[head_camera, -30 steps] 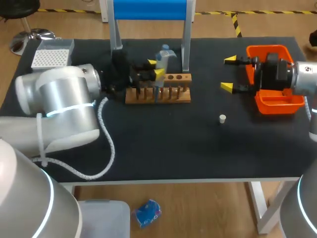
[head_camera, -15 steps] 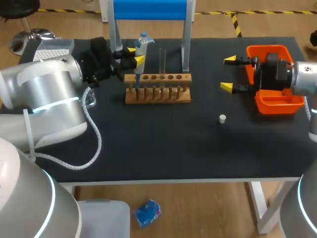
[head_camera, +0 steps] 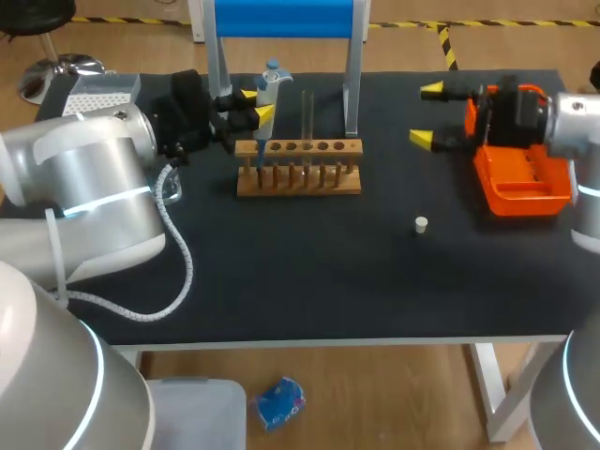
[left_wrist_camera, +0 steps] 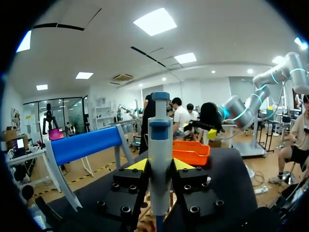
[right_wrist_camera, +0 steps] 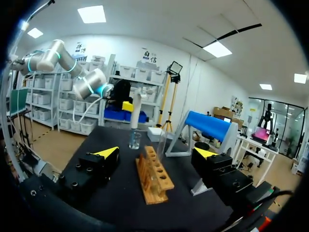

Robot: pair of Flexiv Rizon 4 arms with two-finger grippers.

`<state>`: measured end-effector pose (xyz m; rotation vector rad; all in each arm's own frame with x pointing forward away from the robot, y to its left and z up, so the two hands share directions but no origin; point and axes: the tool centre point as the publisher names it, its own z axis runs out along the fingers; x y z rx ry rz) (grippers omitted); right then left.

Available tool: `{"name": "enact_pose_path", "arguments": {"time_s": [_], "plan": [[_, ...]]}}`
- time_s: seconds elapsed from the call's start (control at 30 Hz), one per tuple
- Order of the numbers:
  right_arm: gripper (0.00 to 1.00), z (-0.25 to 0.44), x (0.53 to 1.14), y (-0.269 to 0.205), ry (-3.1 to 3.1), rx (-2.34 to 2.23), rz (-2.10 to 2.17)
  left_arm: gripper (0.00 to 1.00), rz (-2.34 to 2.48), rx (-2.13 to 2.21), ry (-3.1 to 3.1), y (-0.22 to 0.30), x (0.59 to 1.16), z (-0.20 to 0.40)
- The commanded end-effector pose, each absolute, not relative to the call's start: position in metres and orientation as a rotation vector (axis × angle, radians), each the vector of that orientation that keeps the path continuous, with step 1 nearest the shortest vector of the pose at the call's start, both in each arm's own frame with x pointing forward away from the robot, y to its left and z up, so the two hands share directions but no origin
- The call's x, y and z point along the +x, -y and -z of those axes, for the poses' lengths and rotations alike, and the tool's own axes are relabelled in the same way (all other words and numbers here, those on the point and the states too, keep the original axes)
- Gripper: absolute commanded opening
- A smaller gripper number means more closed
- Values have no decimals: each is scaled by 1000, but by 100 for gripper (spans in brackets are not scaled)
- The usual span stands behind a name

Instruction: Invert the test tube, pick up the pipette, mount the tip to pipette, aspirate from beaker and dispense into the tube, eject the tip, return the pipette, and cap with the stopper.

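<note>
Left jaws clamped, right jaws apart

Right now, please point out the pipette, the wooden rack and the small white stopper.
pipette (left_wrist_camera: pixel 160 145), left wrist view, on its grey body.
wooden rack (head_camera: pixel 298 187), head view, on its base board.
stopper (head_camera: pixel 422 224), head view, on its top.

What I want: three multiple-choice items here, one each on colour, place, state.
1. The bin by the right gripper is: A green; B orange; C white.
2. The white stopper lies: A in the bin; B on the table, right of the wooden rack; C in the rack.
3. The left gripper is: A open; B shut on the stopper; C shut on the pipette.
B: the head view shows orange. B: it sits alone on the black tabletop. C: both fingers clamp the pipette.
</note>
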<state>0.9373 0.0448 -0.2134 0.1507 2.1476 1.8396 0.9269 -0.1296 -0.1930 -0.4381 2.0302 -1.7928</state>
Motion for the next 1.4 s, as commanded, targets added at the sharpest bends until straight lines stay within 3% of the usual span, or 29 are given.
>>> {"name": "enact_pose_path", "arguments": {"time_s": [0.03, 0.53, 0.97, 1.4], "plan": [[100, 188, 963, -77, -2216, 197, -1771, 0, 1795, -435, -2032, 128, 927, 193], [100, 160, 1049, -162, -2219, 207, -1778, 0, 1795, -435, -2032, 128, 927, 193], [100, 176, 1078, -188, -2226, 286, -1744, 0, 1795, -435, -2032, 128, 927, 193], [100, 177, 1083, -185, -2200, 296, -1728, 0, 1795, -435, -2032, 128, 927, 193]]}}
